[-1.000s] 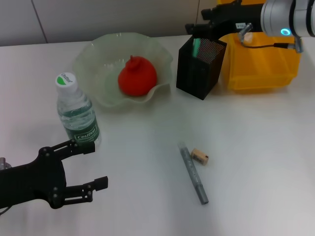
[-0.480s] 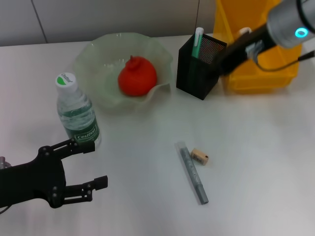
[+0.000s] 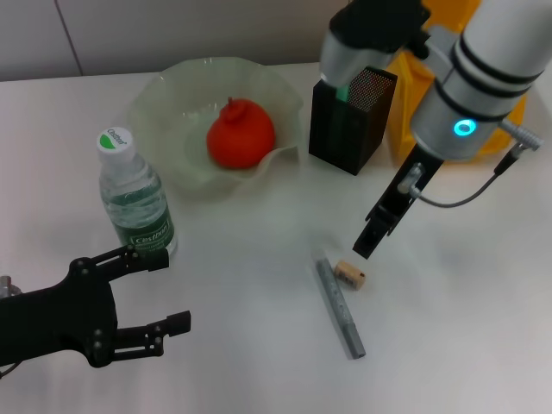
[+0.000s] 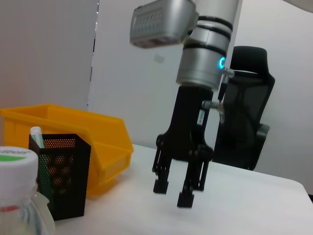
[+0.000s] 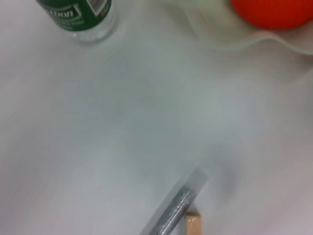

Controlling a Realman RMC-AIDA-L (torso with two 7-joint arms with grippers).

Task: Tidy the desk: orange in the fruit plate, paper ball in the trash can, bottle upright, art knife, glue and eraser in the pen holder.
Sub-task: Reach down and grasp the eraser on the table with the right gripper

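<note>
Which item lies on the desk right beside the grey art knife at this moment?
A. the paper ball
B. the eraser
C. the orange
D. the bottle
B: the eraser lies on the desk next to the upper end of the art knife, with the right gripper open above it; the orange sits in the fruit plate and the bottle stands apart.

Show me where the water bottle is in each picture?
Head view: the bottle stands upright at the left of the desk, in front of the fruit plate.
Left wrist view: only its white cap and shoulder show, at the near corner beside the pen holder.
Right wrist view: its green label and base show at the picture's edge.
Shared landmark: the orange shows in the head and right wrist views.
</note>
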